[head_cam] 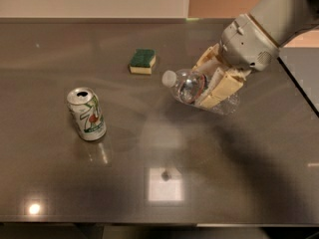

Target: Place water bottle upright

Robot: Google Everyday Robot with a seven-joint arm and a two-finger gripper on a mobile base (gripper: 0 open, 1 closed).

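Note:
The water bottle (187,86) is a small clear plastic bottle with a white cap pointing left. It lies roughly on its side, tilted, held above the grey table (159,183) right of centre. My gripper (213,81) comes in from the upper right and is shut on the bottle's body, its cream fingers (223,91) on either side of it. The bottle's label is hidden by the fingers.
A green-and-white soda can (87,113) stands upright at the left. A green-and-yellow sponge (142,61) lies at the back, left of the bottle. The table's right edge (299,88) runs close behind the arm.

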